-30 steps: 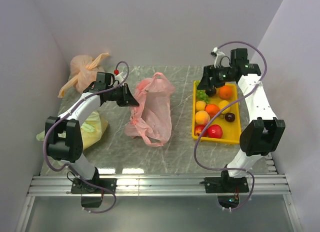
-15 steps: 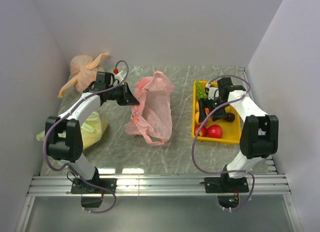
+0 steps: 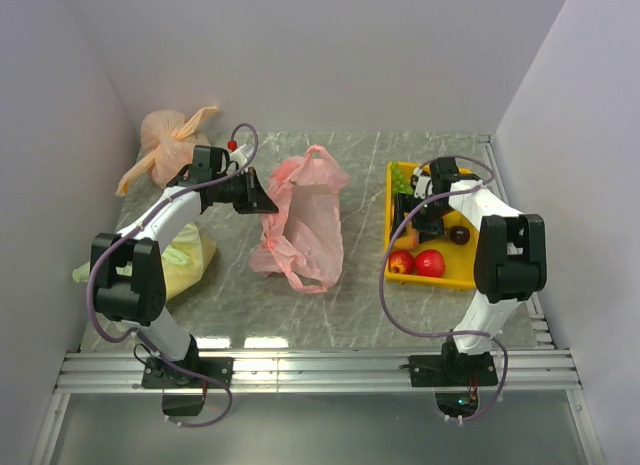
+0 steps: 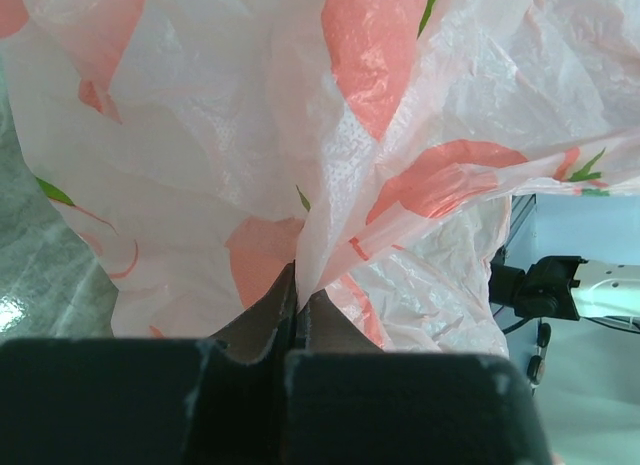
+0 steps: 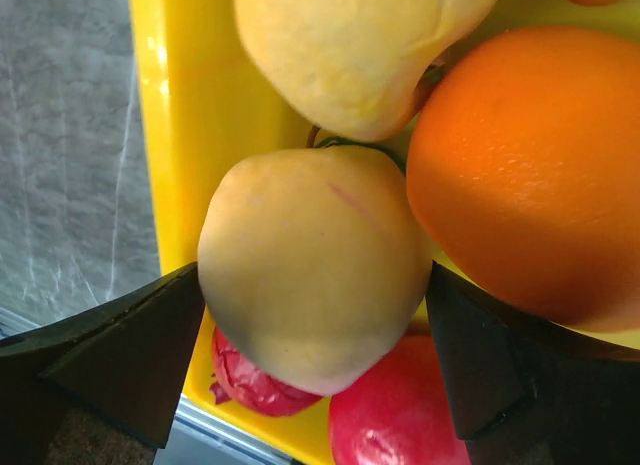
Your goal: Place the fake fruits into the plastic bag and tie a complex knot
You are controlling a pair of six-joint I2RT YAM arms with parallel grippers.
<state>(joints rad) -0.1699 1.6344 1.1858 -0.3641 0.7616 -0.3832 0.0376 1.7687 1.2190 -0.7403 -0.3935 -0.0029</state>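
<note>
The pink plastic bag [image 3: 305, 220] lies crumpled at the table's middle, one loop handle [image 3: 322, 153] standing up loose; a knot is out of view. My left gripper [image 3: 268, 200] is shut on a fold of the bag's edge [image 4: 310, 235], its jaws pressed together [image 4: 297, 290]. The fake fruits fill a yellow tray [image 3: 470, 275]. My right gripper [image 3: 408, 228] is low in the tray and open, its fingers [image 5: 130, 355] flanking a pale peach [image 5: 315, 260] that rests beside an orange [image 5: 530, 175], a yellow fruit [image 5: 360, 45] and a red fruit [image 5: 400, 420].
An orange-peach tied bag [image 3: 170, 135] sits at the back left, a yellow-green bag [image 3: 185, 255] under the left arm. Two red apples [image 3: 430, 263] and a dark plum [image 3: 459, 234] lie at the tray's near end. Walls close in on both sides.
My right arm dropped from the tray's far end down onto the near fruits, and its jaws widened around the peach. The left arm and the bag stayed put.
</note>
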